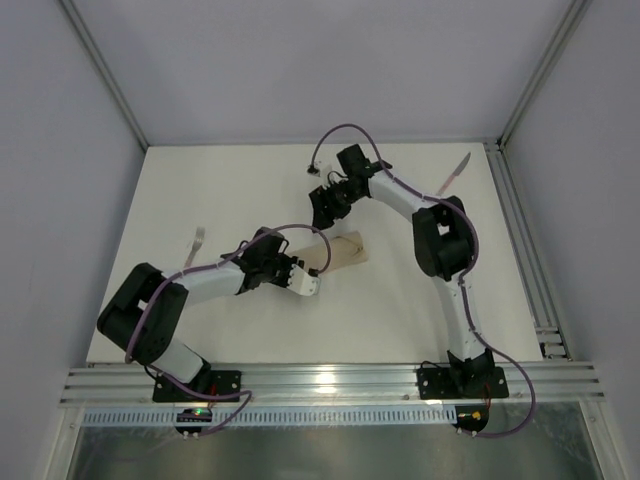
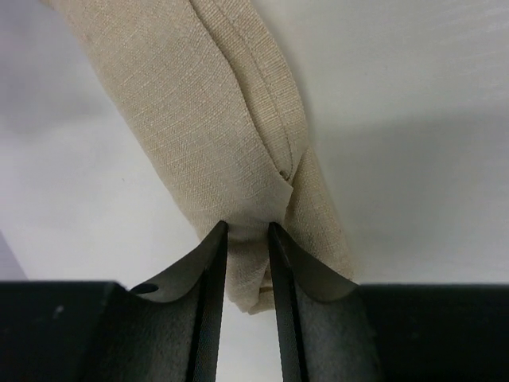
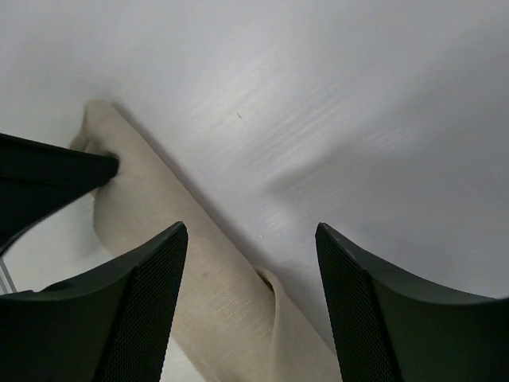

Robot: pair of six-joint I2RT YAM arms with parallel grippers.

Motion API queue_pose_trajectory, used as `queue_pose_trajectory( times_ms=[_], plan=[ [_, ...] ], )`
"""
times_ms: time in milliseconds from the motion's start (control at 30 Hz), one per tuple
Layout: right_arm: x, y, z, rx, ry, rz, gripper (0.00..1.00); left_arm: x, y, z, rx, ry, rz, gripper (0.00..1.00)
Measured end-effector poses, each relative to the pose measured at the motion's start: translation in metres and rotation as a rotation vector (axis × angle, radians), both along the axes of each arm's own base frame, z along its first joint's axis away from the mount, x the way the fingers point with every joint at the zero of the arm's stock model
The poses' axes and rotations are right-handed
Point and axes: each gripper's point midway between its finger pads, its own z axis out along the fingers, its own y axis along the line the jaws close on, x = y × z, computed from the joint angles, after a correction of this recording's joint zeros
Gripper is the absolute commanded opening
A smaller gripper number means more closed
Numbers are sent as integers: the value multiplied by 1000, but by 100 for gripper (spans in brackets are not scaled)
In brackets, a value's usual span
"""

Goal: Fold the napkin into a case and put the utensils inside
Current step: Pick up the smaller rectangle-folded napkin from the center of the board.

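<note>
The napkin, folded into a narrow tapered beige case (image 1: 345, 250), lies at the table's middle. My left gripper (image 1: 312, 285) is shut on the case's narrow near end. In the left wrist view the cloth (image 2: 215, 119) is pinched between the jaws of the left gripper (image 2: 247, 235). My right gripper (image 1: 325, 212) is open and empty, hovering over the case's far part. In the right wrist view the case (image 3: 215, 294) lies under the right gripper (image 3: 250, 235). The knife (image 1: 452, 172) with a pinkish handle lies far right. A thin silvery utensil (image 1: 196, 243) lies at the left.
An aluminium rail (image 1: 530, 260) runs along the table's right edge and another (image 1: 330, 380) along the front by the arm bases. Grey walls enclose the back and sides. The left gripper's dark finger (image 3: 48, 175) shows in the right wrist view.
</note>
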Motion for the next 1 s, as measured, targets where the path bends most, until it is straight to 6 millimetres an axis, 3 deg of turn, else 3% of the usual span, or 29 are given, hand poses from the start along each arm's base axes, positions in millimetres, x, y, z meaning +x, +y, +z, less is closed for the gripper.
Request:
queue_pose_trajectory(
  times_ms=[100,400,500,667,1000],
  plan=[
    [-14,-2,-55,-59,148,57,70,2,0,0,21,-39,-49,29],
    [-51,4,-55,32,318,194,68,5,0,0,55,-88,-114,30],
    [-58,5,-55,52,367,210,63,5,0,0,57,-91,-118,29],
    [-71,6,-58,64,442,212,56,6,0,1,58,-96,-113,30],
    [-122,8,-68,79,675,150,46,7,1,0,49,-88,-83,30]
  ],
)
